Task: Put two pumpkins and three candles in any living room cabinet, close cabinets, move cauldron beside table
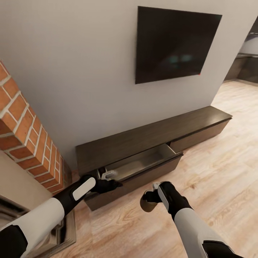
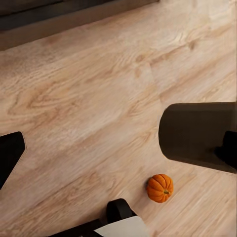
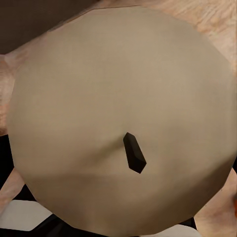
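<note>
The cabinet (image 1: 150, 134) runs along the wall, its left drawer (image 1: 143, 163) pulled out with a pale inside. The small pale shape at the drawer's left end is part of my left gripper. My left gripper (image 1: 109, 184) hovers at that end, open, one black finger (image 2: 10, 155) showing over bare floor. My right gripper (image 1: 149, 200) is shut on a beige candle (image 1: 146, 205) above the floor in front of the drawer; its round top and dark wick (image 3: 134, 153) face the wrist camera. An orange pumpkin (image 2: 159, 187) sits on the floor beside the held candle (image 2: 197, 136).
A brick fireplace (image 1: 28, 136) juts out at the left, close to the cabinet's end. A dark TV (image 1: 175, 43) hangs on the wall above the cabinet. Wooden floor (image 1: 222, 172) stretches to the right towards a dark kitchen area (image 1: 247, 64).
</note>
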Robot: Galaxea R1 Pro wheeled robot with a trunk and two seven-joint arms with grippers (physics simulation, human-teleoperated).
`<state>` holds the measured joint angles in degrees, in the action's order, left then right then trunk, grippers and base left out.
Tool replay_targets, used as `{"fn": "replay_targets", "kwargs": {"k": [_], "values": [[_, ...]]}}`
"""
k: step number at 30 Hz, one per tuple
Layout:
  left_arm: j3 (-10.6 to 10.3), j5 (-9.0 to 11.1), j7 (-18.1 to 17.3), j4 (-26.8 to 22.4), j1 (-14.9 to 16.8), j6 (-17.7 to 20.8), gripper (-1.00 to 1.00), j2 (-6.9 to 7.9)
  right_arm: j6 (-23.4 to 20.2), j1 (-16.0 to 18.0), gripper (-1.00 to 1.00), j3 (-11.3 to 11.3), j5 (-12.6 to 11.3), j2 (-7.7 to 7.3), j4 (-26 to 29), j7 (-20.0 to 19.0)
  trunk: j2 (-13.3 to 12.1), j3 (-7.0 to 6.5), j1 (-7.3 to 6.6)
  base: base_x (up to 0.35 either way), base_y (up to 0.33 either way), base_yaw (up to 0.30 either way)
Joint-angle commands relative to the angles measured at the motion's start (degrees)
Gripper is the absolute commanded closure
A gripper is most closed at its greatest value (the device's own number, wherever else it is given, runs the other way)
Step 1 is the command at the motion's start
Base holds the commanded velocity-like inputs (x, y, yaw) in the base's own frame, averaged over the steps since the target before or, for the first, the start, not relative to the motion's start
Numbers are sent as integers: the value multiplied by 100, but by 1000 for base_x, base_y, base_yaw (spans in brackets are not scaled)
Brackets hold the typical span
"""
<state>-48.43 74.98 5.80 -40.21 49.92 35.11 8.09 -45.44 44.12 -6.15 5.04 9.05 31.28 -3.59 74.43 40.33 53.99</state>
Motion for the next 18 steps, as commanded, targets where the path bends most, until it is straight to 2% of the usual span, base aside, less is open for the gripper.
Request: {"fn": "replay_targets", "kwargs": {"k": [1,7,18], "values": [[0,-1,0,2,0,-8,-100,0,0,1,100,0,-11,0,0,-1,0,0,0,10,0,289],[-6,0,-2,2,0,-21,-100,0,0,1,100,0,-11,-6,0,-1,0,0,0,62,-13,289],[-17,-1,-9,4,0,-22,-100,0,0,1,100,0,-12,-33,0,-3,0,0,0,258,-167,289]]}}
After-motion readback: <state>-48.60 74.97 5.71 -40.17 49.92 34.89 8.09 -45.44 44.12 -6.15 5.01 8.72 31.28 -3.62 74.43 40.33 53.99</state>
